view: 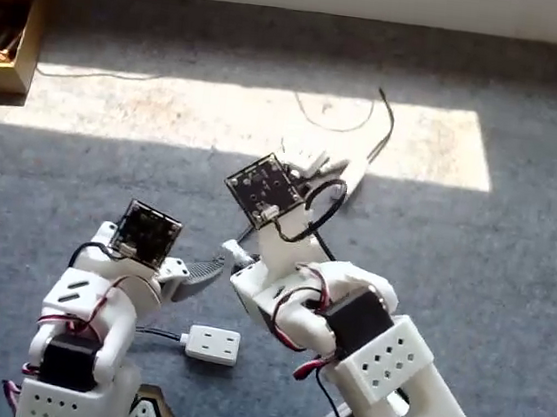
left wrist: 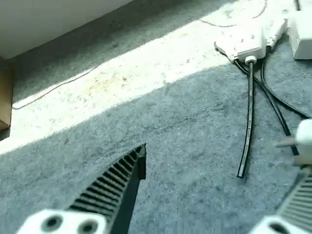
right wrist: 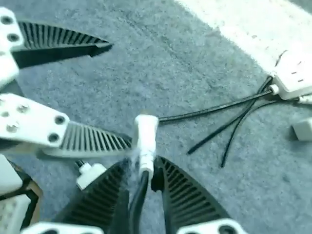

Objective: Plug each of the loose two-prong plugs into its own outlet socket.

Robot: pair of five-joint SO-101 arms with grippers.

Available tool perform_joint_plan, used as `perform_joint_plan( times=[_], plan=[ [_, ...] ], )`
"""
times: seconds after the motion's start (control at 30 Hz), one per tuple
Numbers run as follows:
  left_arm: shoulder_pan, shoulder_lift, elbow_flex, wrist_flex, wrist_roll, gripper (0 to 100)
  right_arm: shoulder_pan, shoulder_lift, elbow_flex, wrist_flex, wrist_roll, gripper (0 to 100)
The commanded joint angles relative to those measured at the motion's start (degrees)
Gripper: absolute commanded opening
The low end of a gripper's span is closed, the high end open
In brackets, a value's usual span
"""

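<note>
My right gripper [right wrist: 145,163] is shut on a white two-prong plug [right wrist: 145,134] whose black cord runs back between its fingers. In the high view this plug [view: 237,254] hangs low over the carpet between the two arms. My left gripper [left wrist: 222,165] stands open right beside it, one ribbed finger [right wrist: 92,139] close to the plug and the other finger [right wrist: 63,44] farther off. The plug's prongs [left wrist: 287,143] show at the edge of the left wrist view. A white outlet block [view: 213,344] lies on the carpet near the arms' bases. A white power strip [view: 313,167] lies farther out in the sunlit patch.
Three black cords [left wrist: 251,112] run from the power strip [left wrist: 246,44] across the grey carpet. A thin wire [view: 93,74] crosses the sunlit area. A wooden box [view: 7,32] sits at the far left. A small white piece [right wrist: 302,129] lies near the strip.
</note>
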Motion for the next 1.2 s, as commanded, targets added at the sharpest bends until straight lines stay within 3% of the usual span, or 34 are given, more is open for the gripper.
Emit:
perform_joint_plan(
  times=[0.0, 0.27, 0.43, 0.53, 0.73, 0.97, 1.17],
  plan=[
    [-4.18, -0.57, -2.59, -0.35, -0.26, 42, 1.71, 6.11, -1.80, 4.00, 0.97, 0.5],
    [-5.58, -0.57, -2.59, -1.32, -0.18, 42, 1.45, 9.98, -6.46, 6.99, 1.14, 0.5],
    [-14.90, -0.13, 1.36, -11.96, 3.08, 39, 1.45, 13.23, -15.25, 17.54, 1.14, 0.5],
    [-16.75, -0.13, 2.86, -14.24, 4.48, 37, 1.45, 19.74, -21.76, 25.10, 0.26, 0.5],
    [-16.92, -0.13, 2.86, -14.24, 5.71, 37, 1.27, 33.01, -34.07, 32.22, -3.78, 0.5],
    [-21.14, -0.13, 2.51, -14.77, 6.77, 37, -9.19, 37.76, -35.82, 31.69, -9.14, 0.5],
    [-25.63, -0.04, 2.68, -16.44, 7.38, 36, -12.35, 36.88, -34.77, 32.22, -21.45, 0.5]
  ],
)
